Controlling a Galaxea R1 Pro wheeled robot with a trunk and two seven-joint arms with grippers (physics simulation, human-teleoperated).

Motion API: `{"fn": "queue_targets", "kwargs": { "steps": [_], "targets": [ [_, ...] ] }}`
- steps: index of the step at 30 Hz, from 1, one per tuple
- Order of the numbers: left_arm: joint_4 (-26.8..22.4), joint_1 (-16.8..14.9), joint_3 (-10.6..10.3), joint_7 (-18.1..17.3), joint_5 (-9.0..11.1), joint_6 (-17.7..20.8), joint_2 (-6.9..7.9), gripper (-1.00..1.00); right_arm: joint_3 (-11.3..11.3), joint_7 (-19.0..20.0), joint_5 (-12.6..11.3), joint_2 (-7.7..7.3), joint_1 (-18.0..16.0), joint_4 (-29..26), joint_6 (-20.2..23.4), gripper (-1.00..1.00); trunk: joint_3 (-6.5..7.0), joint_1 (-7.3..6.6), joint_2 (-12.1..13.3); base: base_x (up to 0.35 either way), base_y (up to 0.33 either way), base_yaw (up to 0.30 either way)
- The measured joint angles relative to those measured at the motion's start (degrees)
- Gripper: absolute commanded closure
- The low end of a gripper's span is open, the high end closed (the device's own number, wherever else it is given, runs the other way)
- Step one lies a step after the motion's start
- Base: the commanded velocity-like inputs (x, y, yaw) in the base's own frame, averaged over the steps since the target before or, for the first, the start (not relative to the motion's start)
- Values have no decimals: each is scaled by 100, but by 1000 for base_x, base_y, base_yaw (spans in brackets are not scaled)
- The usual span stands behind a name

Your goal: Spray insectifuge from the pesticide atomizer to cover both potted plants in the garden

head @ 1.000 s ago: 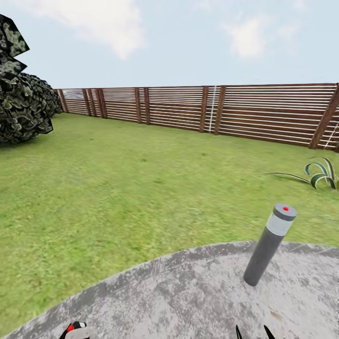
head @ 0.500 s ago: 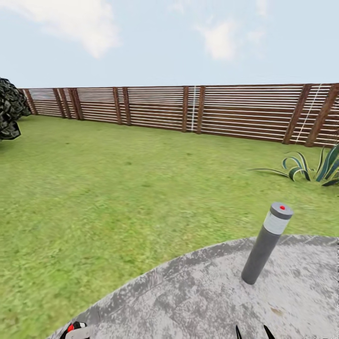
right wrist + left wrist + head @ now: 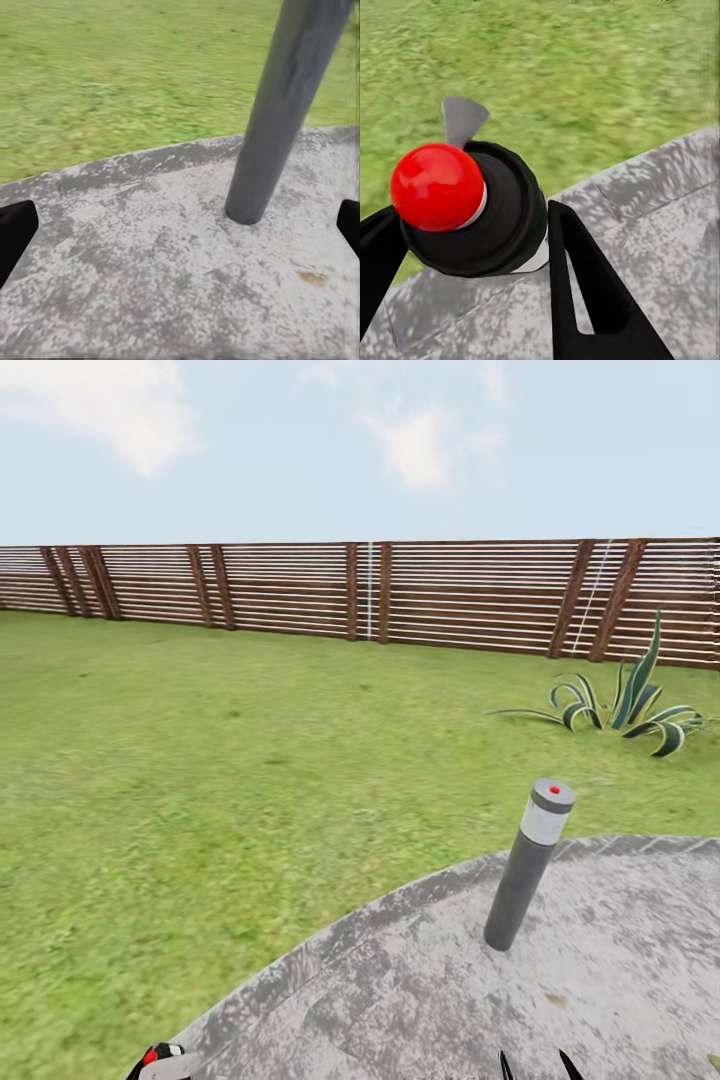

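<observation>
The pesticide atomizer (image 3: 472,202) is a dark bottle seen nose-on in the left wrist view, its red tip towards the camera. My left gripper (image 3: 471,219) is shut on it, with one black finger on each side. In the head view its red tip and white head (image 3: 155,1057) peek up at the bottom edge, over the rim of the round grey stone patio (image 3: 430,990). My right gripper (image 3: 535,1064) hangs open over the patio, nothing between its fingertips (image 3: 16,229). The two potted plants are out of view.
A tall grey bollard lamp (image 3: 525,870) with a red dot stands on the patio, just ahead of my right gripper and close in the right wrist view (image 3: 289,105). A striped agave (image 3: 625,705) grows at the right. Open lawn (image 3: 200,760) runs to the slatted brown fence (image 3: 360,590).
The whole head view has swung to the right: the dark bush has left the picture at the left and the agave has come further in. Both grippers keep their places.
</observation>
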Motion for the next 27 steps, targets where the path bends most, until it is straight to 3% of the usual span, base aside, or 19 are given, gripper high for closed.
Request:
{"fn": "queue_targets", "kwargs": {
  "steps": [16,27],
  "targets": [
    [0,2,-3,0,1,-9,16,100,-21,-29,-27,-8,0,3,26,-100,-10,0,0,0,0,-260],
    [-1,2,-8,1,0,-1,35,100,-41,-56,-43,-25,-1,71,27,-100,-85,0,0,0,1,-176]
  ]
}}
